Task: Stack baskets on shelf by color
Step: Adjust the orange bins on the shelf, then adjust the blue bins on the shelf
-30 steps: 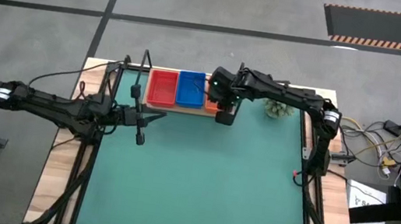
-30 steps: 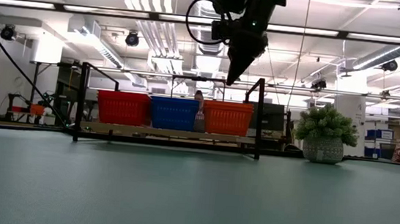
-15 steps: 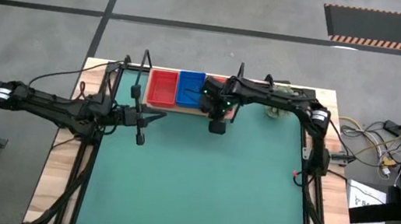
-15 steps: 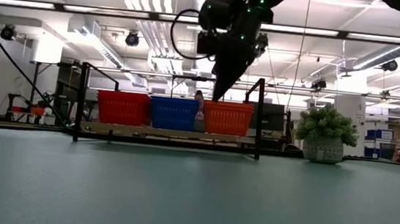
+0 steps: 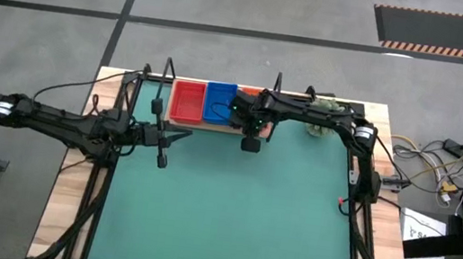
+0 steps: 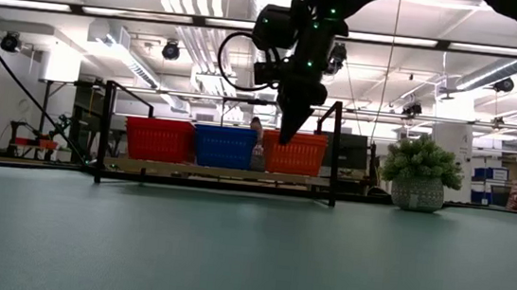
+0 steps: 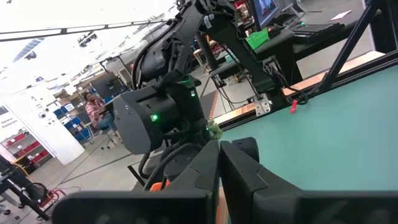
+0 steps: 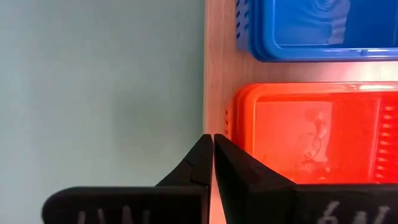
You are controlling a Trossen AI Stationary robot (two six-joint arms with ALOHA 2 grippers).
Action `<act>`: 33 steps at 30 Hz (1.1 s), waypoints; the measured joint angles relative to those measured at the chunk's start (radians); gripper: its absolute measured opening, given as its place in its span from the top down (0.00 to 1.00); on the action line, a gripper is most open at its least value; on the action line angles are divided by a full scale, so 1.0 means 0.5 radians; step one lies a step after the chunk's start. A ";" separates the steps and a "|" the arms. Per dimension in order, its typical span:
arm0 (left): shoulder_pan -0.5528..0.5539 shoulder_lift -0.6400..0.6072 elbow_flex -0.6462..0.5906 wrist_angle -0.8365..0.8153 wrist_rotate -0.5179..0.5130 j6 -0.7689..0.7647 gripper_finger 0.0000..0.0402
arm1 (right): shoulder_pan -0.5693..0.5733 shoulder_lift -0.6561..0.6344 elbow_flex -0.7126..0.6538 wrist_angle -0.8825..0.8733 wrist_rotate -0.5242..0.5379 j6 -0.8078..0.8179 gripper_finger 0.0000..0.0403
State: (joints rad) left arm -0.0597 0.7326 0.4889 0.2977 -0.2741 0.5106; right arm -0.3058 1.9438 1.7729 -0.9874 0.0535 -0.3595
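The shelf [image 5: 214, 125] stands at the table's far edge, a light-wood board with black end frames [image 6: 336, 152]. On it stand a red basket [image 5: 185, 101], a blue basket [image 5: 220, 102] and an orange basket [image 6: 303, 154], side by side. My right gripper [image 8: 213, 138] is shut and empty. It points down over the board's near edge [image 8: 217, 74], just in front of the orange basket [image 8: 311, 134]. It also shows in the low view [image 6: 288, 138]. My left gripper [image 5: 179, 138] is shut and empty, held high left of the shelf.
A small potted plant [image 6: 419, 175] stands on the table right of the shelf. The green table top [image 5: 228, 220] spreads out on the near side of the shelf. The right arm [image 5: 315, 114] reaches over the shelf's right end.
My right gripper has come down and gone a little toward the table's left and near edge. It has moved from above the orange basket to just in front of it, and has gone from slightly open to shut. The baskets have not moved.
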 joint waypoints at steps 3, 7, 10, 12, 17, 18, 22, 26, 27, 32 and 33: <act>0.001 0.000 -0.001 0.000 0.000 0.000 1.00 | -0.001 -0.002 0.000 0.003 -0.003 -0.011 0.98; 0.002 0.000 -0.001 0.000 0.000 0.000 1.00 | 0.022 -0.019 0.031 0.025 -0.060 -0.030 0.98; 0.002 0.000 -0.001 0.000 0.000 0.003 1.00 | 0.034 -0.020 0.111 0.143 -0.056 -0.056 0.98; 0.002 0.000 -0.001 0.001 0.000 0.004 1.00 | 0.033 -0.009 0.169 0.277 -0.055 -0.078 0.98; 0.002 0.000 -0.001 0.019 0.000 0.013 1.00 | -0.002 0.111 0.331 0.455 -0.050 -0.121 0.98; 0.002 0.000 -0.001 0.019 0.000 0.029 1.00 | -0.010 0.148 0.369 0.466 -0.050 -0.121 0.98; 0.002 0.000 -0.001 0.018 0.000 0.040 1.00 | -0.043 0.323 0.508 0.460 0.017 -0.166 0.98; 0.001 0.000 -0.002 0.018 0.000 0.040 1.00 | -0.046 0.437 0.649 0.325 0.125 -0.194 0.98; 0.001 0.000 -0.003 0.018 0.001 0.040 1.00 | -0.042 0.444 0.683 0.287 0.124 -0.192 0.98; 0.001 0.000 -0.005 0.017 0.001 0.041 1.00 | 0.008 0.451 0.747 0.224 0.121 -0.170 0.98; 0.002 0.000 -0.005 0.017 0.001 0.040 1.00 | 0.019 0.452 0.750 0.220 0.120 -0.169 0.98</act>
State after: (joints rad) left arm -0.0589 0.7326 0.4864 0.3061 -0.2737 0.5308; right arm -0.2965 2.1700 2.1481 -0.8775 0.1134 -0.4442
